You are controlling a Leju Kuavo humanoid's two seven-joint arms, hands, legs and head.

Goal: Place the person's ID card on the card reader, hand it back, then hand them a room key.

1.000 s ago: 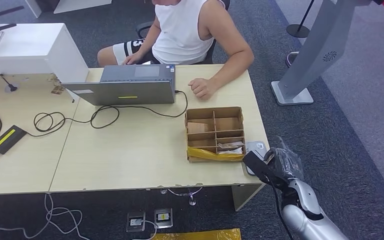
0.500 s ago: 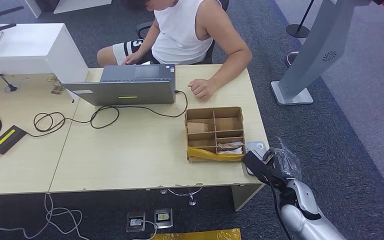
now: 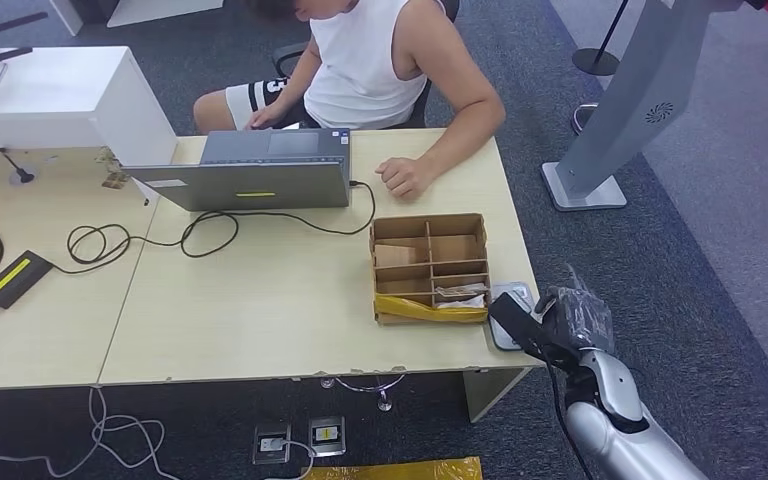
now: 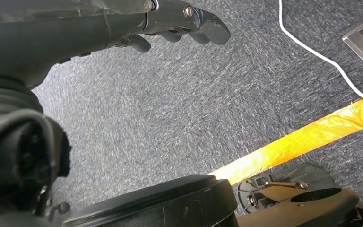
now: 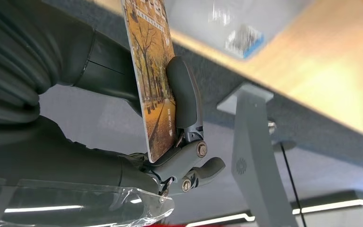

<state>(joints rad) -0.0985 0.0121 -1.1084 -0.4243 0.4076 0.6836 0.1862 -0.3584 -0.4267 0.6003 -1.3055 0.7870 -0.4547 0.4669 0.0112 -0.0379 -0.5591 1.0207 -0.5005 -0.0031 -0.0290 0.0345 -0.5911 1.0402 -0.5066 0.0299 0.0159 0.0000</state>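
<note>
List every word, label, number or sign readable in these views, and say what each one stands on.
No text can be read.
Card held in the right hand: small print beside a picture of autumn trees, too small to read.
Laptop: yellow sticker and white label, both too small.
Black device on the table: yellow label, unreadable.
Grey stand: a round dotted mark, no words.
Shorts: dark marking, partly hidden.

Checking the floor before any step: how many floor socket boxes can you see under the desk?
2: one floor socket box lies below the desk's front edge, and a second floor socket box sits just right of it, with a yellow label. The desk may hide others.
</note>
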